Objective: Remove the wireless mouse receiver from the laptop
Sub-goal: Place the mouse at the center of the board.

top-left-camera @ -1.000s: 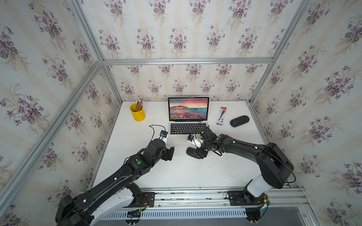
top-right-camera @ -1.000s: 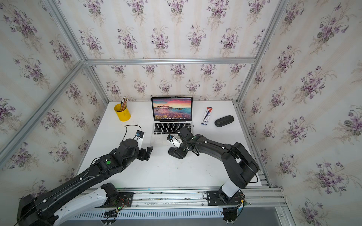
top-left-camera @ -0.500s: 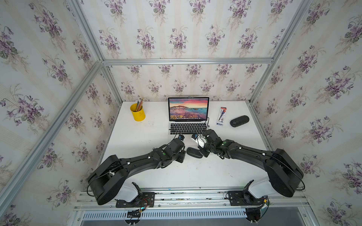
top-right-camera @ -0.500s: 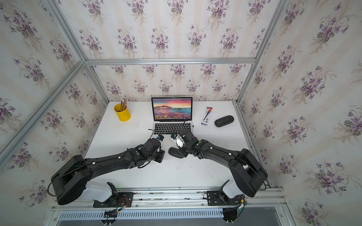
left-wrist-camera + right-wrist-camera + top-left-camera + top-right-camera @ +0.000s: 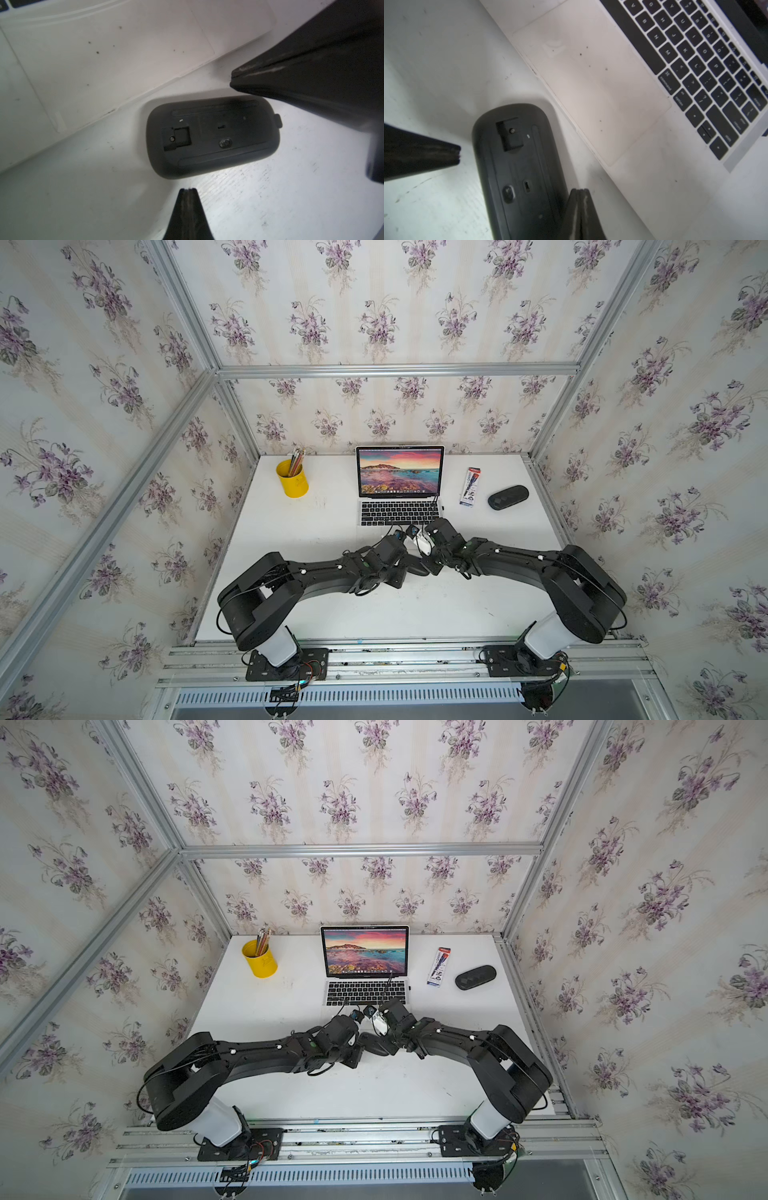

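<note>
While the left gripper (image 5: 188,190) and right gripper (image 5: 580,190) hover shut, empty, by the mouse (image 5: 212,137), the receiver (image 5: 443,508) looks plugged into the laptop (image 5: 399,512).

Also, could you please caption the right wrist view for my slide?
Shut right tool beside an upturned black mouse lying just in front of the laptop.

**Laptop open, stub at its side**

The slim silver laptop (image 5: 400,512) stands open at the back middle of the table (image 5: 332,531). Its screen is upright and shows a pink-and-teal coast. The wireless mouse receiver (image 5: 442,507), a tiny dark stub, juts from its right edge beside the keyboard.
</note>
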